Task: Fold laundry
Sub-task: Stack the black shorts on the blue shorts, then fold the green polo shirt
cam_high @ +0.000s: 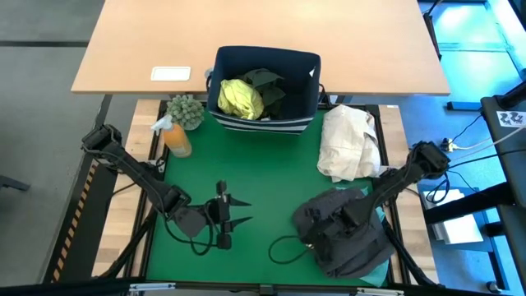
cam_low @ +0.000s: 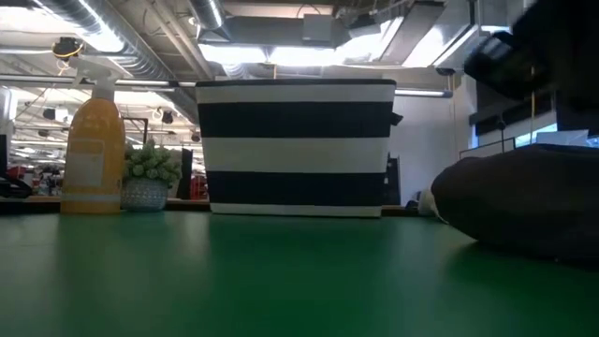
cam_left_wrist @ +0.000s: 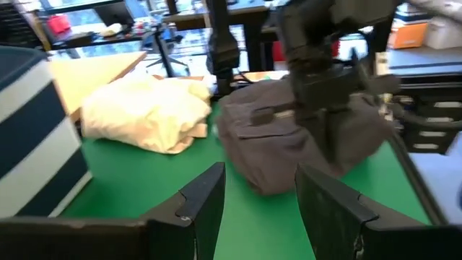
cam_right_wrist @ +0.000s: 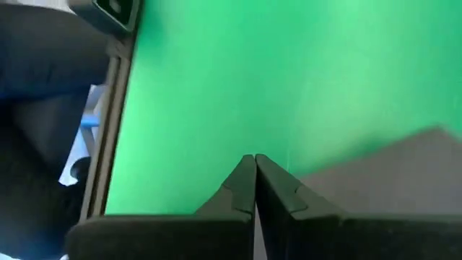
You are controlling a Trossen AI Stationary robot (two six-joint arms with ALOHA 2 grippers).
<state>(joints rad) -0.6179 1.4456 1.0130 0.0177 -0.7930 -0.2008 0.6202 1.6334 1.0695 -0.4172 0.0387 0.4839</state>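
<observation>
A charcoal grey garment [cam_high: 345,234] lies bunched on the green mat [cam_high: 255,173] at the near right, with a turquoise edge [cam_high: 378,275] showing under it. It also shows in the left wrist view [cam_left_wrist: 281,144] and the low view [cam_low: 524,201]. My right gripper [cam_right_wrist: 253,160] is shut, slanting down over the garment's left part [cam_high: 325,226], with nothing between its fingers. My left gripper [cam_left_wrist: 260,184] stands open above the mat [cam_high: 234,212], pointing toward the garment with nothing in it. A yellow-green shirt [cam_high: 240,99] and a dark garment [cam_high: 267,85] lie in the navy bin [cam_high: 308,70]. My right gripper has its shut fingertips [cam_right_wrist: 245,173] over the mat just beside the grey cloth's edge [cam_right_wrist: 375,173]. I cannot tell whether it touches the garment.
A cream bundle [cam_high: 349,144] lies on the mat's far right. An orange spray bottle [cam_high: 175,136] and a small potted plant [cam_high: 185,111] stand at the far left. A dark cord loop [cam_high: 283,247] hangs from my right gripper by the garment. Bare mat spreads between the grippers and the bin.
</observation>
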